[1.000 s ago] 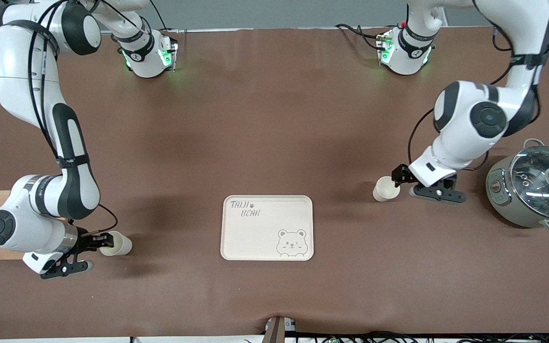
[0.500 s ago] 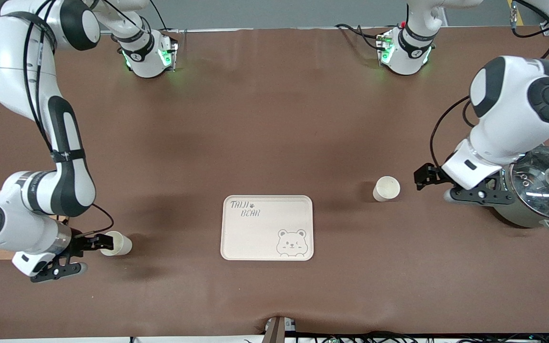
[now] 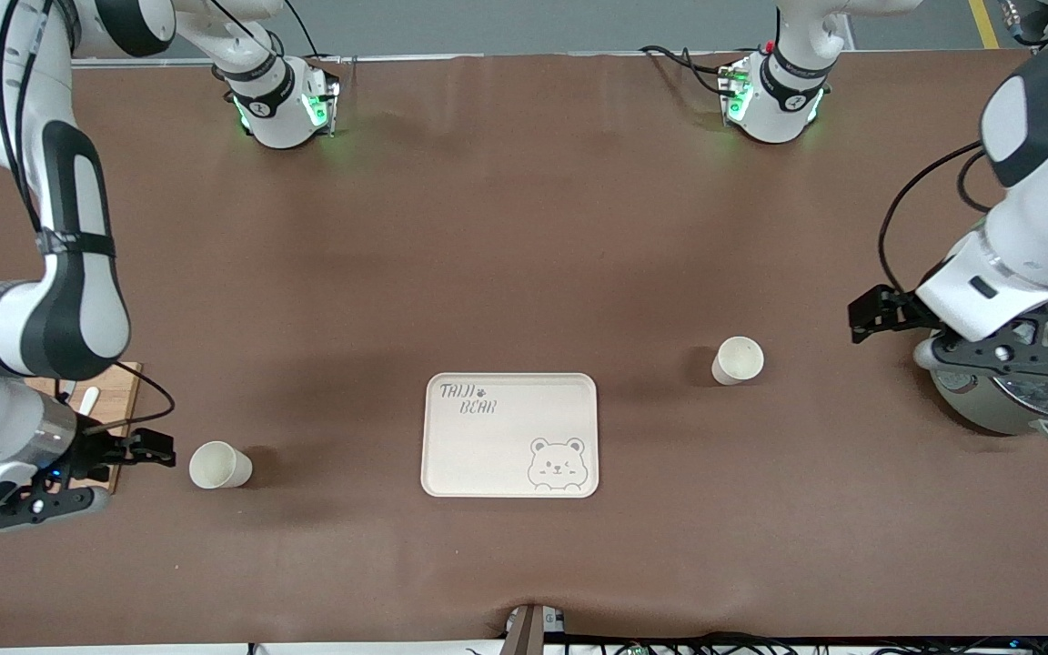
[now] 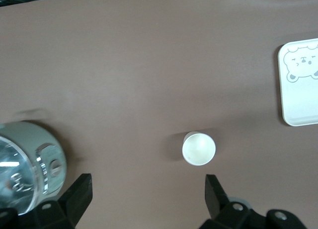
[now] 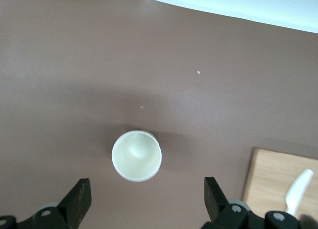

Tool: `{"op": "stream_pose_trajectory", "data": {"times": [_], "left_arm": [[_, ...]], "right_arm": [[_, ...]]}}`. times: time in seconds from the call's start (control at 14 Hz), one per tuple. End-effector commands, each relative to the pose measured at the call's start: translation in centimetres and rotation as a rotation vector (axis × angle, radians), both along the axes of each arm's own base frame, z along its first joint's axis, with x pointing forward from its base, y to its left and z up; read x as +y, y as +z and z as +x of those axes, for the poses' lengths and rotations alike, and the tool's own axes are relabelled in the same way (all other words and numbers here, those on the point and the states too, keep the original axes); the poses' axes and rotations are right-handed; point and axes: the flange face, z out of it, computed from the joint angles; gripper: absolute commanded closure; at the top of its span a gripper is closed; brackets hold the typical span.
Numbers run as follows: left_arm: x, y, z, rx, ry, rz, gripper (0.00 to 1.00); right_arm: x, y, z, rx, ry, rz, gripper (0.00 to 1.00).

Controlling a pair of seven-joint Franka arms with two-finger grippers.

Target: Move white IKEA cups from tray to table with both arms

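Observation:
Two white cups stand upright on the brown table, both off the tray. One cup (image 3: 219, 465) is toward the right arm's end and also shows in the right wrist view (image 5: 136, 156). The other cup (image 3: 738, 360) is toward the left arm's end and also shows in the left wrist view (image 4: 198, 148). My right gripper (image 3: 153, 449) is open and empty, apart from its cup, beside the wooden board; its wrist view (image 5: 146, 196) shows the jaws wide. My left gripper (image 3: 859, 320) is open and empty, apart from its cup, beside the pot; its jaws (image 4: 147, 191) stand wide.
A cream bear-print tray (image 3: 510, 435) lies between the two cups, with nothing on it. A grey pot with a glass lid (image 3: 1015, 382) stands at the left arm's end. A wooden board (image 3: 115, 400) with a white knife (image 5: 299, 189) lies at the right arm's end.
Both grippers have let go of their cups and drawn back from them toward the table's ends, rising. The cups stay standing where they were.

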Motion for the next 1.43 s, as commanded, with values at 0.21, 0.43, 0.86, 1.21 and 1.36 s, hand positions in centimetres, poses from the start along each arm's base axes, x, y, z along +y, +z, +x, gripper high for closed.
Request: {"op": "stream_pose_trajectory", "data": {"times": [0.21, 0.43, 0.86, 1.21, 1.36], "left_arm": [[4.0, 8.5, -5.6, 0.012, -0.04, 0.022, 0.0], [3.9, 8.4, -5.8, 0.026, -0.022, 0.014, 0.0], [5.0, 8.2, -6.6, 0.081, -0.022, 0.017, 0.0], [5.3, 8.9, -7.4, 0.092, -0.02, 0.019, 0.0], [4.9, 9.0, -7.1, 0.068, -0.026, 0.018, 0.0]], "right_arm": [[0.2, 8.6, -4.2, 0.067, -0.197, -0.003, 0.0], [0.7, 13.2, -6.5, 0.067, -0.262, 0.011, 0.0], [0.5, 19.5, -10.9, 0.111, -0.271, 0.049, 0.0], [-0.3, 22.1, -14.8, 0.125, -0.284, 0.052, 0.0], [-0.6, 22.7, -15.9, 0.108, -0.289, 0.056, 0.0]]}}
